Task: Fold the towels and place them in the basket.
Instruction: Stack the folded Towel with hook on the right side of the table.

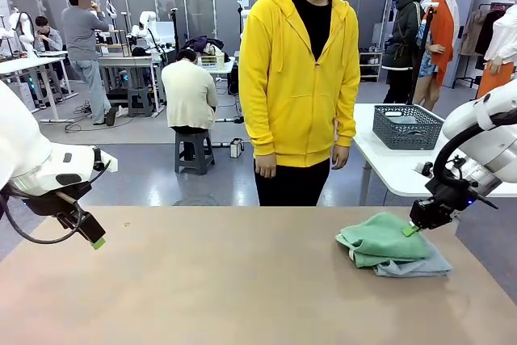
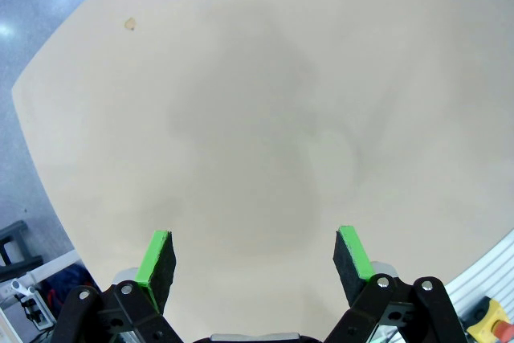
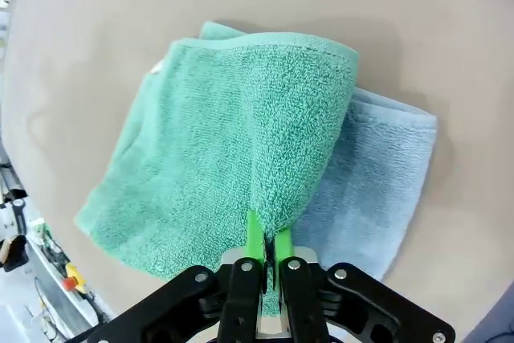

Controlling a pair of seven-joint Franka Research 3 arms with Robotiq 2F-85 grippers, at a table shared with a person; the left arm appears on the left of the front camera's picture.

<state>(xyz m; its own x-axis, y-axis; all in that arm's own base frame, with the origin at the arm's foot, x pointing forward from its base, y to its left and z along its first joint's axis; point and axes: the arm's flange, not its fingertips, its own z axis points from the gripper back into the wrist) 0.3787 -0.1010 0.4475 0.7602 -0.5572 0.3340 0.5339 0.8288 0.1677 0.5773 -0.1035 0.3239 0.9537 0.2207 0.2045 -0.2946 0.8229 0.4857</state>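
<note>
green towel [image 3: 241, 142] — its fold pinched between right gripper [image 3: 263, 242] fingers.

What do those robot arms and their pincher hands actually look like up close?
Both arms are smooth, rounded white shells with black cables looping near the wrists. Each ends in a black metal gripper, the left gripper and the right gripper, with two hinged fingers held by silver bolts and tipped with bright green pads. A small blue light glows by the right wrist.
</note>
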